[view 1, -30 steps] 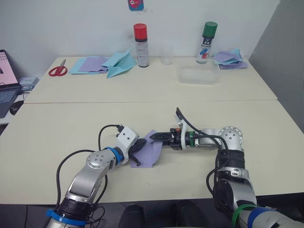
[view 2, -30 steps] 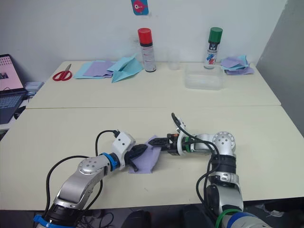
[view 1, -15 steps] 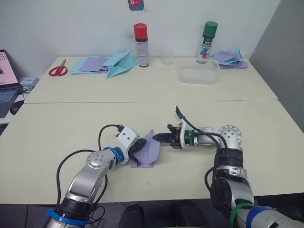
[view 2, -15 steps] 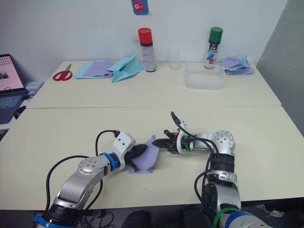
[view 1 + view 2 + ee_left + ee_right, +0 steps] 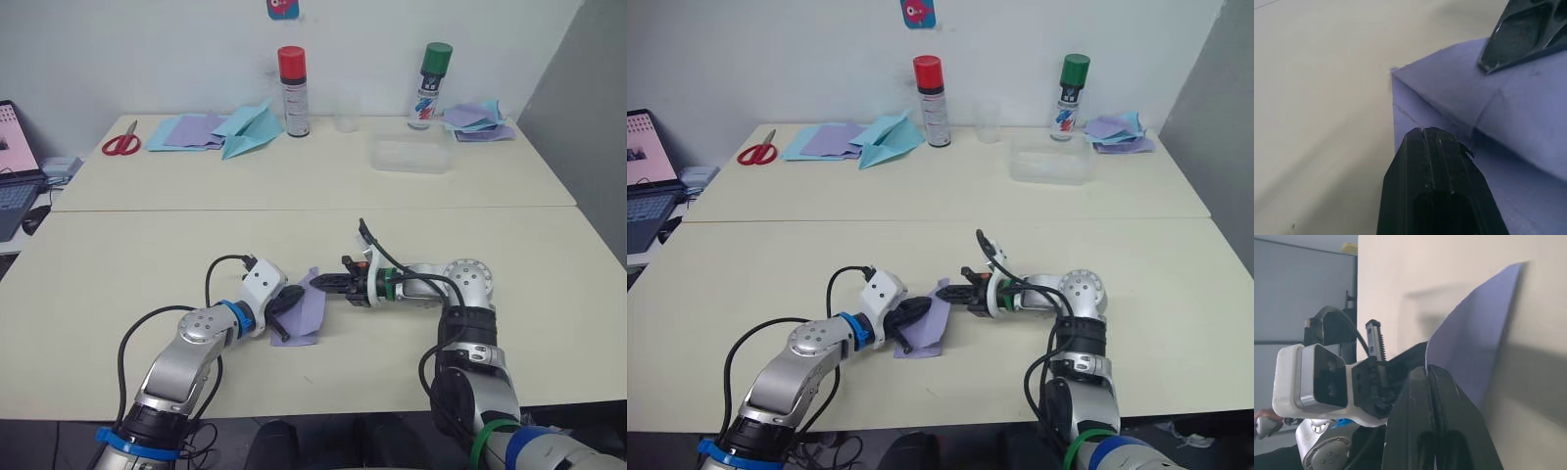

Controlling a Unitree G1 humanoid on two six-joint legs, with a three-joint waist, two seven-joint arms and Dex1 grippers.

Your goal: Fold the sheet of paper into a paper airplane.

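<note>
**Near the Front Edge of the Bench: Fold in Progress, Risk Assessment**

On the front bench [image 5: 118, 255], toward its near edge and roughly at mid-width, I have both arms converging on the sheet of paper [image 5: 307, 315]. It lies partly folded, with its far corner lifted off the surface.

Left gripper [image 5: 283, 305]: fingers together, pressing down on the sheet's left side; I judge it an anchor, not a pinch. In the left wrist view its closed tip sits on the paper at a raised crease.

Right gripper [image 5: 327, 282]: fingers closed, apparently pinching the raised far corner of the sheet.

Hazards, as I judge them:
1. Pulling the corner too hard against the anchored side may tear the thin paper.
2. If the left tip slides, the sheet rotates and the crease runs crooked.
3. The two gripper tips are close; a converging move risks collision.
4. A weak pinch lets the flap spring flat.
</note>
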